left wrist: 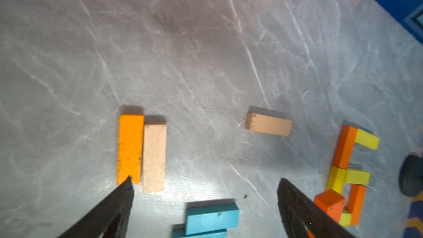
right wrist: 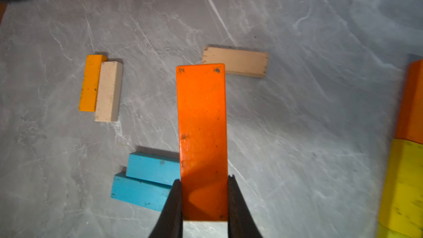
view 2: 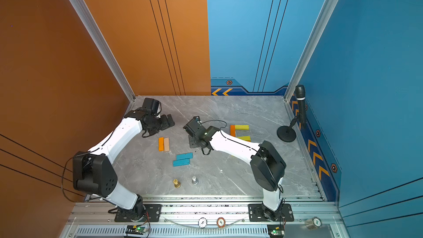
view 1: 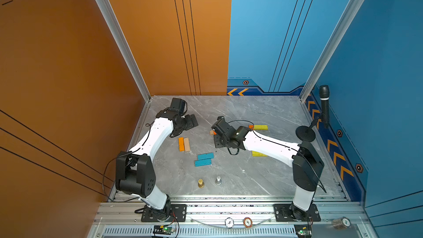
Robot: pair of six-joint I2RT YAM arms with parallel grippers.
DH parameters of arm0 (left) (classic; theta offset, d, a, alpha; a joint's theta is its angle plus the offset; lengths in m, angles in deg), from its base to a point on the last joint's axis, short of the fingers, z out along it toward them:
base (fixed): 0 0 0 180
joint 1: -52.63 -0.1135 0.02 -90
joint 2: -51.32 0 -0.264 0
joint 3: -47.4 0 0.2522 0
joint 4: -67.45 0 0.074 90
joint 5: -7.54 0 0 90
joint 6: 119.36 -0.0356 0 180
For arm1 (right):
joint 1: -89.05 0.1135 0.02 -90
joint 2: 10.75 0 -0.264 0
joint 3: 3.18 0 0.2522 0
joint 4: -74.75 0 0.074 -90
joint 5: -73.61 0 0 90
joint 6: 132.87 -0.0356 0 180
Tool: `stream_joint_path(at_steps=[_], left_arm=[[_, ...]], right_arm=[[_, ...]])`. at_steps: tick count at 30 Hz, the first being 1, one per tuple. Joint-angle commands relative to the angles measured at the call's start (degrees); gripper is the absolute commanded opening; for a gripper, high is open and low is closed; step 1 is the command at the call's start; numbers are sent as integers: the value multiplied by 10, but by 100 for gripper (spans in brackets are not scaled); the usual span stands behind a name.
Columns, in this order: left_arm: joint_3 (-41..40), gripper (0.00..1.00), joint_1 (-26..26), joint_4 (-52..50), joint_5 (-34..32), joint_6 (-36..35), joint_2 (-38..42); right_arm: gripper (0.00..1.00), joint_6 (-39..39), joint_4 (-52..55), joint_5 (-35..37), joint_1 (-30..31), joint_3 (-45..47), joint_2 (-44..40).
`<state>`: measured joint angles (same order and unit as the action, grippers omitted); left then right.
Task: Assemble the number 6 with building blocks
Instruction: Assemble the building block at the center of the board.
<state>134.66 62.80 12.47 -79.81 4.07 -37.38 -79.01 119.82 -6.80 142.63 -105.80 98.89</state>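
**On the grey desk: one orange plank gripped, the others lying flat**

Over the middle of the desk [view 1: 263,111] we find the right claw [right wrist: 204,178] closed on the long edges of an orange plank [right wrist: 202,122], near one end. Its long axis runs straight out along the fingers, with the broad face toward the wrist camera. The free end points at a lone tan plank [right wrist: 235,61] lying crosswise to it (their corners overlap in that view; whether they touch we cannot tell).

At the back left, the left claw [left wrist: 206,179] is spread wide with nothing between its fingers.

Between the arms, an amber plank [view 1: 181,144] and a second tan plank [view 1: 187,144] lie flat with their long sides touching. Both long axes point from the robot's side toward the back wall. Nearer the robot, two teal planks [view 1: 205,156] also touch side by side, staggered lengthwise. Their long axes run across the desk, roughly square to that pair.

On the robot's right we see the partly built figure [left wrist: 345,145]. Orange and yellow pieces lie end to end as a spine, and a yellow arm [view 2: 241,127] branches off crosswise at the far end. A lower yellow arm [view 2: 243,138] lies parallel to it, and the right arm hides much of the rest in both top views.

A gold pawn [view 1: 201,183] and a silver pawn [view 1: 218,180] stand near the front edge, well apart from the planks.
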Motion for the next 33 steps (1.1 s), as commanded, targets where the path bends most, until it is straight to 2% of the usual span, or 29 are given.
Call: stream_joint_path(at_steps=[1, 7, 9, 15, 24, 28, 33], left_arm=[[-22, 98, -6, -18, -48, -5, 43], [-46, 98, -28, -17, -118, 16, 74], [-50, 98, -48, -17, -121, 25, 77], [-56, 98, -98, -10, -107, 48, 86], [-59, 99, -115, 1, -69, 49, 78], [-62, 99, -114, 7, -59, 48, 75], [-60, 100, -114, 7, -48, 42, 64]], right_arm=[[18, -32, 33, -5, 11, -68, 62], [18, -61, 58, 4, 21, -171, 171], [18, -70, 68, 11, 21, -194, 196], [18, -94, 84, 34, 17, -241, 247], [19, -123, 110, 74, 5, -283, 292], [29, -122, 117, 71, -1, -309, 304], [54, -99, 125, 55, -8, -343, 276]])
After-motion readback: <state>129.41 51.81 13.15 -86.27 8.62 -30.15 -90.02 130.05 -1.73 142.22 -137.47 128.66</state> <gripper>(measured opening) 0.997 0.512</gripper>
